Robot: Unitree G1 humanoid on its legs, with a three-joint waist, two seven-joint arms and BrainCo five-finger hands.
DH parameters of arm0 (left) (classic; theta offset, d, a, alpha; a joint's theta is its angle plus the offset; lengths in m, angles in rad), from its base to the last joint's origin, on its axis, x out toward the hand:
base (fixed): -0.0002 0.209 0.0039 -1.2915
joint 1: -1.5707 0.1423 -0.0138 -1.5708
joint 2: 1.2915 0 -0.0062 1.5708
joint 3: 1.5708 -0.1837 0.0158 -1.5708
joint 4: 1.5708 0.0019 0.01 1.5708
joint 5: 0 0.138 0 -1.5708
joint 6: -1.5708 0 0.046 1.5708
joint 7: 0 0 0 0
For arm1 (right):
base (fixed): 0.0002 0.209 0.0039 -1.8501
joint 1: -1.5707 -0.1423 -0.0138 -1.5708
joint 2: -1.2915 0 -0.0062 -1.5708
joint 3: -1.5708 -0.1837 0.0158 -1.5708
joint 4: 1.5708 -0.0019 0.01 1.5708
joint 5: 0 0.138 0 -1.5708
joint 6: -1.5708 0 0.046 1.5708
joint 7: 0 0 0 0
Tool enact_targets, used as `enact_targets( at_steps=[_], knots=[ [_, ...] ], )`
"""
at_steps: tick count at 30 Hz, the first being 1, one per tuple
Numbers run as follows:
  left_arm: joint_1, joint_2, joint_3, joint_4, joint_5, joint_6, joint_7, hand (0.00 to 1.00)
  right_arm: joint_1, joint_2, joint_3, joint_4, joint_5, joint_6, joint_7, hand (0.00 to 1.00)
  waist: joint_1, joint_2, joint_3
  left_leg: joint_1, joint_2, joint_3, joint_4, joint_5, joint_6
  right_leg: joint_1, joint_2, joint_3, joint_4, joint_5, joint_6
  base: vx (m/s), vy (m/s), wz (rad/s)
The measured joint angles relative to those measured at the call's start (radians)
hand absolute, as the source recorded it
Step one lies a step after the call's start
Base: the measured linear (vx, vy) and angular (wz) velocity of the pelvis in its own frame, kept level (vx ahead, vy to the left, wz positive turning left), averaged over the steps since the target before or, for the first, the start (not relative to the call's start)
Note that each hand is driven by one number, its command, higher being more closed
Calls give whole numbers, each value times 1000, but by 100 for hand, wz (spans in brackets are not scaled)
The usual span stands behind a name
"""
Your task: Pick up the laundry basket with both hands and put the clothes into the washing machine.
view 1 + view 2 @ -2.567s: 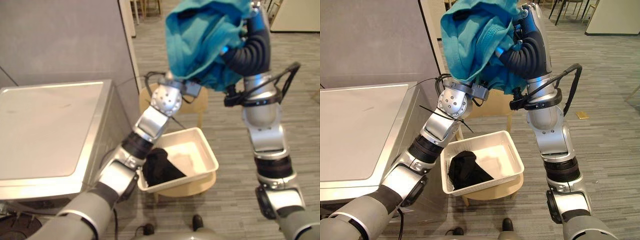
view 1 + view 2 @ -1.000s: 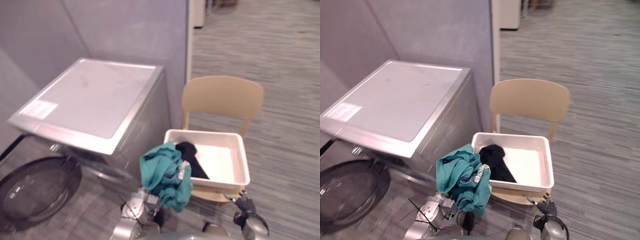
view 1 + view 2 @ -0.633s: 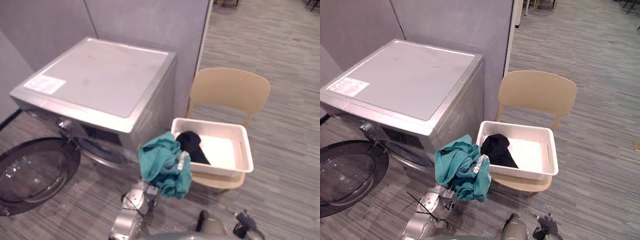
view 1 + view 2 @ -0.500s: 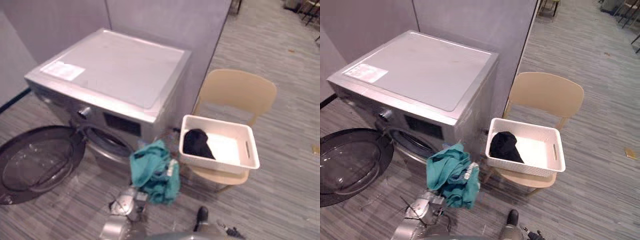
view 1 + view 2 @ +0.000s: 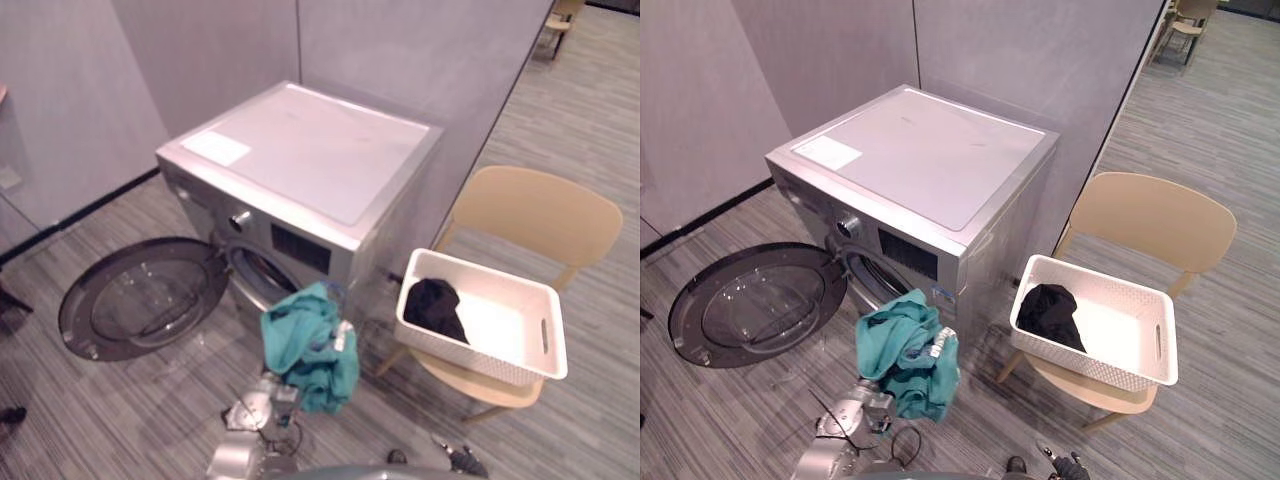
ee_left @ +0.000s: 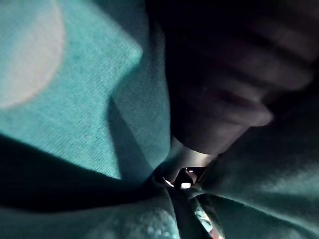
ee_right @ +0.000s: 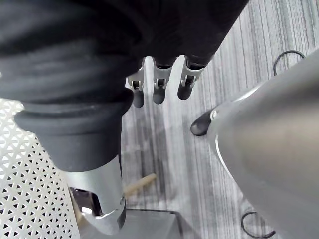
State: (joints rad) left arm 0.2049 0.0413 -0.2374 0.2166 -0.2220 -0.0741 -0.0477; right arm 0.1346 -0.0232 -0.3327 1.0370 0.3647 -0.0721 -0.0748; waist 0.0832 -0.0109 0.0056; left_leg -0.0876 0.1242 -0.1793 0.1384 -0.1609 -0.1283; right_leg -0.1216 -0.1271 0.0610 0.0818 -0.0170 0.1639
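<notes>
Two garments are going on your list.

Left wrist view: the teal garment point(image 6: 75, 99) is wrapping round your left hand point(image 6: 219, 84) on every side. That hand is clasping it.

Right wrist view: your right hand point(image 7: 158, 87) is hanging slack and empty above the floor, fingers point(image 7: 185, 82) loosely straight. The mesh wall of the laundry basket point(image 7: 25, 189) is showing near it.

Eye views:
- The teal garment is hanging low on the near side of the washing machine point(image 5: 300, 160), whose door point(image 5: 150, 297) is lying swung open to the left.
- The drum opening point(image 5: 262, 278) is sitting just far and left of the garment. Your left hand is therefore the nearer one, and by my judgement needs carrying far-left.
- The black garment point(image 5: 433, 305) is lying in the basket's left end, on the chair point(image 5: 540, 215) at the right.
</notes>
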Motion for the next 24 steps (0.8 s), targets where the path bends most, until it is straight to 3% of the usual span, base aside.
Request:
enact_targets(
  at_steps=[2, 4, 8, 10, 12, 14, 18, 23, 24],
  knots=[
    [-10, 8, 8, 25, 0, -1, 0, 100, -15, -1, 19, 15, -1, 2, 9, 0, -8, 10, -6, 11, 1, -8, -8, 4, -6, 32, -2, -8, -46, 30, -7, 146, 25, 10],
    [-11, 27, 14, 39, -1, 0, 4, 100, -25, -2, 38, 18, -3, 2, 11, 0, -14, 3, -2, 26, 2, -10, -24, 14, -24, 55, -3, -21, -69, 37, -11, 125, 14, 19],
    [-23, 53, 17, 50, -1, 0, 4, 100, -39, -5, 38, 19, 2, 0, 9, 0, -12, -8, 35, -33, -28, 25, 110, 30, -47, 74, -35, -82, 8, 6, -25, 19, 30, 61],
    [-7, 52, 23, 46, -1, -1, 3, 100, -43, -5, 42, 18, 18, -1, 9, 0, -9, -19, 40, -40, -38, 34, 115, 37, -38, 74, -50, -84, 43, -37, -22, -58, 15, 52],
    [11, 40, 27, 48, -1, -1, 4, 100, -62, -21, 70, 16, 27, -9, 7, 0, -9, -7, 45, -51, -17, 28, 49, 34, -22, 50, -49, -92, 52, -49, -11, -95, 22, 37],
    [12, 36, 23, 51, 0, 4, 6, 100, -68, -19, 78, 9, 29, -13, 7, 0, -9, -4, 59, -65, -17, 39, 18, 45, 1, 32, -50, -80, 53, -49, -11, -145, 24, 14],
    [12, 35, 9, 53, 0, 6, 9, 100, -39, -22, 99, 21, 29, -11, -8, 0, -12, 0, 72, -52, -16, 83, 21, 47, -4, 20, -45, -18, 52, -50, 2, -64, 19, -26],
    [-28, 62, -42, 53, 0, 6, 10, 100, -40, -24, 61, 40, 29, -5, -20, 0, -16, 2, 70, -82, -38, 161, 48, 40, 1, -9, -69, 60, -23, -19, 54, 7, 80, -40],
    [-60, 75, -66, 49, 0, 5, 9, 100, -45, -23, 52, 40, 30, -4, -20, 0, -15, 6, 67, -137, -46, 167, 112, 5, 13, -37, -78, 76, -24, -17, 58, 9, 132, -18]
  ],
)
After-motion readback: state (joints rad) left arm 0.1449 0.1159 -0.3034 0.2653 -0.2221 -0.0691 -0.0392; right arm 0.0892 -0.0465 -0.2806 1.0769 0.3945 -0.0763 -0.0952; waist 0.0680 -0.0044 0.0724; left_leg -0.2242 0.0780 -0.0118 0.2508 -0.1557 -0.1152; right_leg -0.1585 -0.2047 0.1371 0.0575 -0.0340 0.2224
